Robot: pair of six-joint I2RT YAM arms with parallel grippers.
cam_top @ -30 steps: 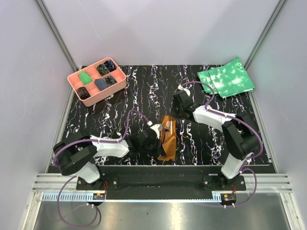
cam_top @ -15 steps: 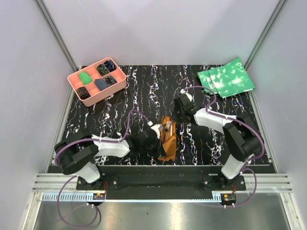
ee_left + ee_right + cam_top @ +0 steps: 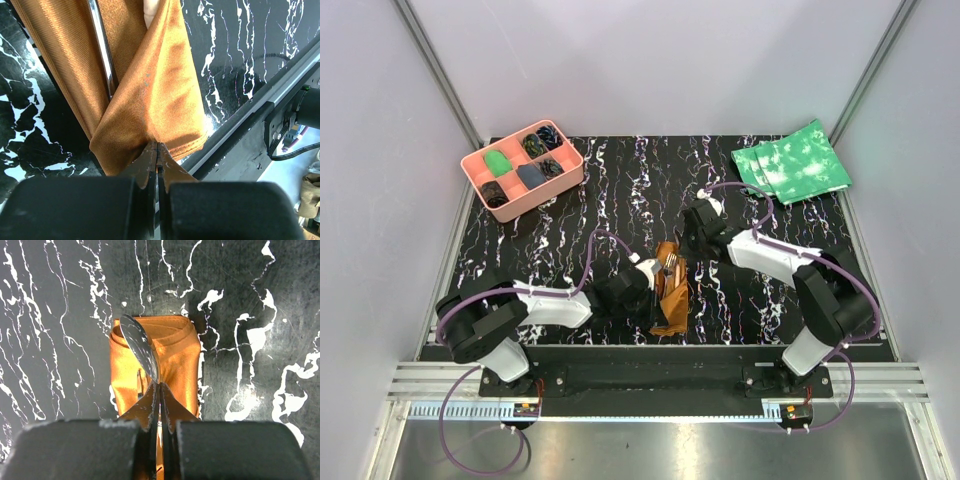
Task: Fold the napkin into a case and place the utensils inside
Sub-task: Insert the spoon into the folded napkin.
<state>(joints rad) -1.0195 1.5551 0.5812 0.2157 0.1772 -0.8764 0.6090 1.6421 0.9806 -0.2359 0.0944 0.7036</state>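
The case (image 3: 670, 292) lies on the counter (image 3: 620, 190) near its front edge, between the 2 arms, w/ a fork (image 3: 670, 264) sticking out of its far end. The left fingers (image 3: 146, 161) are closed tight and pinch the edge of the rust-brown cloth. A silver handle (image 3: 102, 45) lies in a fold there. The right fingers (image 3: 146, 401) are closed too, holding a slim silver piece (image 3: 141, 349) just over the open end of the case. The pink tray (image 3: 572, 172) is at far left and the green cloths (image 3: 790, 160) at far right, both well apart from the case.
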